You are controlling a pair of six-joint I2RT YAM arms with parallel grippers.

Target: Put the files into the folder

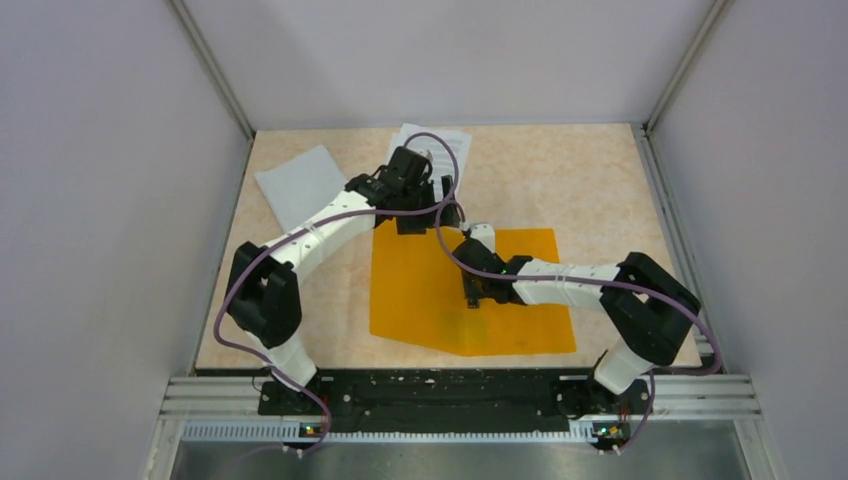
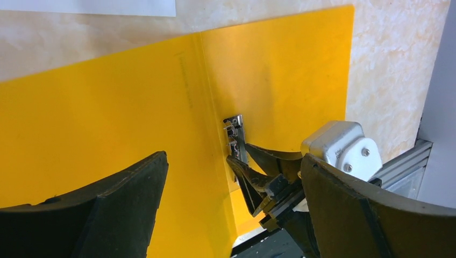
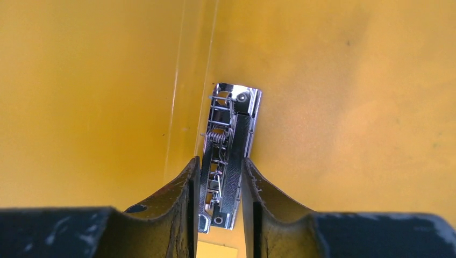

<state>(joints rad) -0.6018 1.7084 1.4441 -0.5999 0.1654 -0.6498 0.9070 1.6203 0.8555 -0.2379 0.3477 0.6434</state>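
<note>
The orange folder (image 1: 440,300) lies opened flat on the table, its spine running away from me. A chrome spring clip (image 3: 228,134) is fixed beside the spine (image 2: 235,137). My right gripper (image 3: 220,161) has its jaws pressed against both long sides of that clip, low over the folder's middle (image 1: 474,295). My left gripper (image 1: 425,195) hovers open above the folder's far edge, with nothing between its fingers (image 2: 232,161). A blank file (image 1: 300,185) lies at the far left. A printed file (image 1: 450,145) lies at the back, partly hidden by the left wrist.
Grey walls (image 1: 100,200) close the table on three sides. A metal rail (image 1: 460,395) carrying both arm bases runs along the near edge. A purple cable (image 1: 440,215) loops over the folder's far edge between the arms.
</note>
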